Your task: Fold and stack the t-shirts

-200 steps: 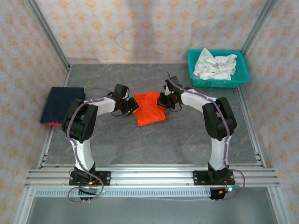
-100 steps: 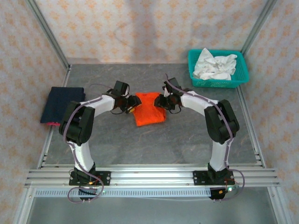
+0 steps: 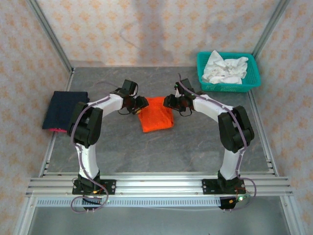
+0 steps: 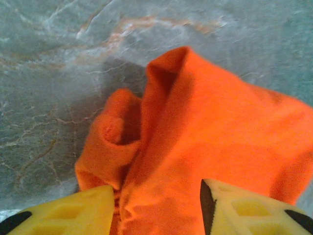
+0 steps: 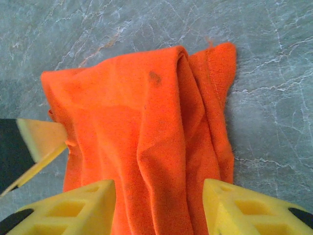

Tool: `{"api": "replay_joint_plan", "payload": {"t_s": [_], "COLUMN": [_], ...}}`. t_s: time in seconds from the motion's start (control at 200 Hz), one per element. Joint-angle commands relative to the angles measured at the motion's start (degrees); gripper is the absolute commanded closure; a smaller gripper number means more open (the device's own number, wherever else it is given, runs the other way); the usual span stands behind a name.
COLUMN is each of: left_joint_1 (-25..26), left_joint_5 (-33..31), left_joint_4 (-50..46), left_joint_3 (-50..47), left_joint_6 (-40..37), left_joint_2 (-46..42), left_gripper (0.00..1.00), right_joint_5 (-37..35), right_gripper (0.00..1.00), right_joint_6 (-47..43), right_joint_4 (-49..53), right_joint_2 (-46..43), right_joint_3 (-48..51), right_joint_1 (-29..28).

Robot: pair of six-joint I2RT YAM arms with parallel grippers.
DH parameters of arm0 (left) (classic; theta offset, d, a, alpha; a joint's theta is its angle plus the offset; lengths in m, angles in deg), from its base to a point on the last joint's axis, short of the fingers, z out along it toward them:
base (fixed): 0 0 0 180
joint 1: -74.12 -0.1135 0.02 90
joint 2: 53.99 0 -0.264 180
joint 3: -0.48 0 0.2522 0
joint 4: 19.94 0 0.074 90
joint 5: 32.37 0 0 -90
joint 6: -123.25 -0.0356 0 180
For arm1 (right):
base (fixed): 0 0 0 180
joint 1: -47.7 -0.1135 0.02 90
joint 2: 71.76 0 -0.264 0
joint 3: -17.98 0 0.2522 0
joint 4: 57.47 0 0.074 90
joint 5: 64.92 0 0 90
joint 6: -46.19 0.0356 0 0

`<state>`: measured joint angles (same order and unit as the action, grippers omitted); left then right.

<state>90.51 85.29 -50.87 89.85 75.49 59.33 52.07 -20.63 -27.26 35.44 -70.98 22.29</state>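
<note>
two arms, both mine, meet over the orange-red t-shirt (image 3: 156,115). it lies folded into a rough rectangle near the middle of the grey table (image 3: 195,147). my left gripper (image 3: 139,104) is at the shirt's far left corner and my right gripper (image 3: 168,101) at its far right corner. the two are near each other, with the shirt's far edge between them.

left wrist view: my yellow fingers (image 4: 63,210) stand apart, nothing pinched. the orange cloth lies below and between them, bunched into a fold and a small rolled lump on the left, bare table beyond.

right wrist view: fingers (image 5: 244,208) spread too, not gripping. the shirt lies under them with long creases running away from me and a thicker doubled edge on the right. a yellow fingertip of the left gripper pokes in from the left, right at the shirt's edge. touching or just off it, can't tell.

one dark navy t-shirt (image 3: 63,108) lies folded at the left edge of the table, well apart from the orange one, with a sliver of pink at its near edge. teal basket (image 3: 227,87) in the far right corner holds crumpled white cloth (image 3: 225,68).
</note>
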Motion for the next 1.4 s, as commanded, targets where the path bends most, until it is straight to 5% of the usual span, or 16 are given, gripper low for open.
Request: {"api": "replay_joint_plan", "payload": {"t_s": [0.0,0.355,0.605,0.781,1.396], "left_joint_1": [0.88,1.28,1.28,1.28,2.19], "left_joint_5": [0.36,3.46,3.72,4.42,0.23], "left_joint_4": [-0.74,1.55,1.35,1.79,-0.5], "left_joint_3": [0.32,0.74,1.03,1.29,-7.91], "left_joint_6": [0.42,1.76,1.1,0.91,1.94], "left_joint_2": [0.75,1.82,1.59,0.87,-14.09], "left_gripper": [0.59,1.0,1.0,1.0,1.0], "right_joint_5": [-0.19,2.19,5.65,7.83,10.28], "right_gripper": [0.54,0.63,0.7,1.0,1.0], "right_joint_6": [0.68,0.66,-0.61,-2.29,-4.51], "right_joint_4": [-1.08,-1.19,-1.21,-1.52,-9.39], "right_joint_2": [0.92,6.02,11.15,12.06,4.46], "right_joint_3": [-0.96,-4.09,-8.64,-11.02,-3.1], "right_joint_1": [0.37,0.53,0.7,0.71,0.01]}}
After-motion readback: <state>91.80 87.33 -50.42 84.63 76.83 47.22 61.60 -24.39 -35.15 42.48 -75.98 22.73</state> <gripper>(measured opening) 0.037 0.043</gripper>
